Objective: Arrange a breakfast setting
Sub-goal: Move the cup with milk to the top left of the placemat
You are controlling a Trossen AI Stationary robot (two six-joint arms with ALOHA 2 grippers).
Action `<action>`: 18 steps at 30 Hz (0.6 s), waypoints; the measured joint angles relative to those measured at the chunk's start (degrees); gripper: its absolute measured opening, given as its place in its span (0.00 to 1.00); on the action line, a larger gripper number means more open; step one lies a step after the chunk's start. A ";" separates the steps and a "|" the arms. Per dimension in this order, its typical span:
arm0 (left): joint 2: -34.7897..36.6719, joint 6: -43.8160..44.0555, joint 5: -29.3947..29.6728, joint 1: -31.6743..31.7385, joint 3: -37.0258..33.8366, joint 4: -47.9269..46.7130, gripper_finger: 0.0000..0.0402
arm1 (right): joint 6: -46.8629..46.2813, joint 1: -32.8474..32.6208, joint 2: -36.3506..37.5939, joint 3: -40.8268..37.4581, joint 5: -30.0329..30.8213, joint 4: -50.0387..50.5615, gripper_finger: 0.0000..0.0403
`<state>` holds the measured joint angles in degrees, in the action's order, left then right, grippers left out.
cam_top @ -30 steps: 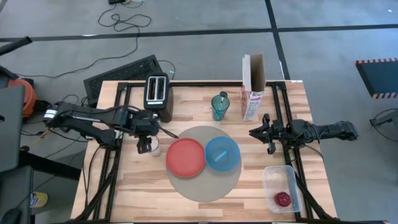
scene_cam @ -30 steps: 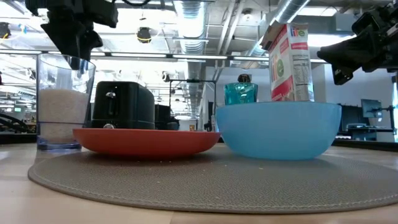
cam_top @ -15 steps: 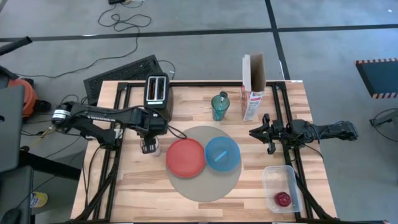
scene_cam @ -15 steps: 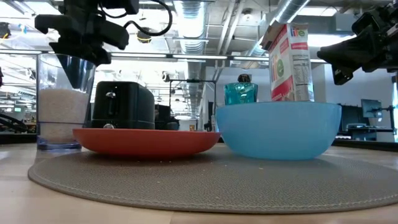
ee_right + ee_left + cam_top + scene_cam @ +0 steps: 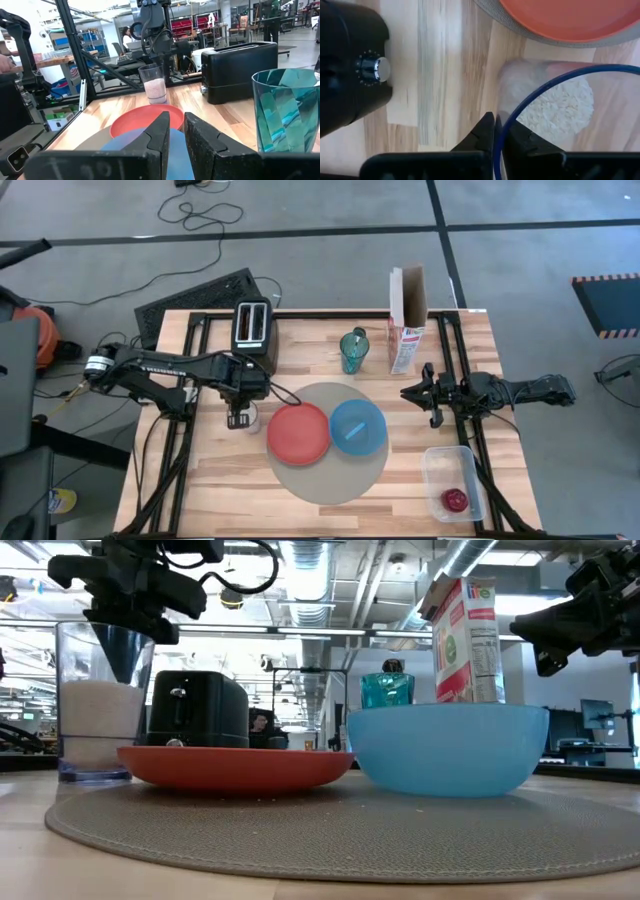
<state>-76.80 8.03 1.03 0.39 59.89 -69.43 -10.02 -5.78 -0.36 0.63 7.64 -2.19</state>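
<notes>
The table (image 5: 330,510) carries a round grey-beige mat (image 5: 327,480). On the mat, the red-orange plate (image 5: 298,433) lies on the side toward the left gripper and the blue bowl (image 5: 358,426) beside it, on the side toward the right gripper, the two touching or nearly so.

The black toaster (image 5: 254,332) stands behind the left gripper, at the table's far edge. The red-and-white cereal box (image 5: 406,320) stands beyond the right gripper, with the teal tumbler (image 5: 353,350) just beside the box.

A clear container (image 5: 447,480) sits near the table's front right corner, nearer the front edge than the right gripper, holding a small red fruit (image 5: 455,500).

The small clear glass (image 5: 98,705), part filled with white grains, stands on the bare wood just off the mat's edge, next to the plate.

Left gripper (image 5: 239,413): directly over the glass, fingers closed on its rim, one inside and one outside the wall.

Right gripper (image 5: 428,394): held above the table, well apart from the bowl, fingers drawn nearly together, holding nothing.
</notes>
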 joint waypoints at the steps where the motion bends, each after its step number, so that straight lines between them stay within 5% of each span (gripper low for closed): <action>1: -0.04 -0.02 0.66 0.24 0.45 -0.04 0.01 | 0.02 0.00 0.02 0.01 0.02 0.00 0.21; 7: -0.07 -0.96 4.22 4.09 2.70 1.17 0.00 | 0.00 0.00 0.02 0.01 0.17 0.00 0.21; 18: -3.36 -6.16 -1.46 10.77 2.70 4.59 0.00 | -0.02 -0.02 0.00 0.01 0.17 0.00 0.21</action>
<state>-80.16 1.87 -0.42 11.16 62.59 -64.84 -10.04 -5.80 -0.36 0.64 7.81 -2.20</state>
